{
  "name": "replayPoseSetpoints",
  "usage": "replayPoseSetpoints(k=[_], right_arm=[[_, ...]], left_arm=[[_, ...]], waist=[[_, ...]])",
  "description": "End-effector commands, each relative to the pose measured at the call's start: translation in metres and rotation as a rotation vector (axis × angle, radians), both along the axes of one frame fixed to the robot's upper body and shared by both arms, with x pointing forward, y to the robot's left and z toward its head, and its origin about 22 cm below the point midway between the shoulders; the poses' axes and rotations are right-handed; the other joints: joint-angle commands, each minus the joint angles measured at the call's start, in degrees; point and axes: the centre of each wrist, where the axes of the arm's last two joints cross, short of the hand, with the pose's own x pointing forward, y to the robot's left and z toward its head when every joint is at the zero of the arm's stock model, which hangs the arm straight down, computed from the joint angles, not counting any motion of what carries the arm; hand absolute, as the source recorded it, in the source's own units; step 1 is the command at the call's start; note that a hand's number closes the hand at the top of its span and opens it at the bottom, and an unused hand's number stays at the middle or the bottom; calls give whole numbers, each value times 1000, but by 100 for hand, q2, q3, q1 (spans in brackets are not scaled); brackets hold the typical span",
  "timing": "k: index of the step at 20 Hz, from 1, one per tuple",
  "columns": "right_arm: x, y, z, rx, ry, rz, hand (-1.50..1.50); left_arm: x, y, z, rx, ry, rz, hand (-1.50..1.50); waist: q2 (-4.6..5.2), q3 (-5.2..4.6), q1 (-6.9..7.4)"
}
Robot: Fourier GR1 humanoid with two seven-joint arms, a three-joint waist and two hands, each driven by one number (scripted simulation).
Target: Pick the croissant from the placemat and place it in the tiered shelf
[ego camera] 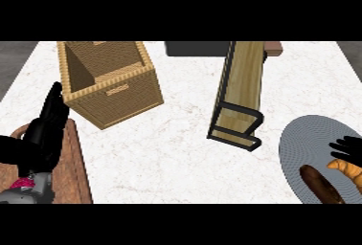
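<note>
At about eight o'clock in the head view, the robot's left hand (44, 129) rests over a brown wooden board (74, 167) at the counter's left edge, fingers straight and pointing up and slightly right, holding nothing. Above and just right of it, at about ten o'clock, a woven wicker basket (117, 93) stands on the white marble counter (176, 158), open-topped and seen at a tilt. At twelve o'clock a dark rectangular object (198, 48) sits against the far edge; what it is cannot be told. Just right of centre, from one o'clock down toward four o'clock, the tiered shelf (240, 91) stands as light wooden boards in a black metal frame, well apart from the basket. At four o'clock, cut by the right edge, lies the grey placemat (304, 143). On it sits a dark brown elongated piece of food (322, 184), and just beside that, at the very edge of the view, the orange-brown croissant (344, 168), so the croissant is on the placemat and not in the shelf. The right hand (348, 148) shows only as black fingers above the croissant, touching or overlapping it; whether they are closed round it cannot be told.
</note>
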Motion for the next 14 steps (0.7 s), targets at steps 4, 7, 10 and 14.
replayPoseSetpoints(k=[4, 7, 10, 14], right_arm=[[3, 4, -17, 28, 15, 71, -150], [11, 7, -36, 15, 18, 54, -150], [1, 5, -29, -19, 43, 31, -150], [8, 18, -58, -51, 54, 86, 150]], left_arm=[[9, 5, 9, 0, -14, 6, 0], [3, -7, 1, -3, -11, 4, 0], [7, -10, -8, -6, 10, -7, 0], [2, -2, -1, -5, 7, -4, 0]], waist=[[1, -1, -6], [4, 0, 8], [0, -3, -19], [3, 0, 11]])
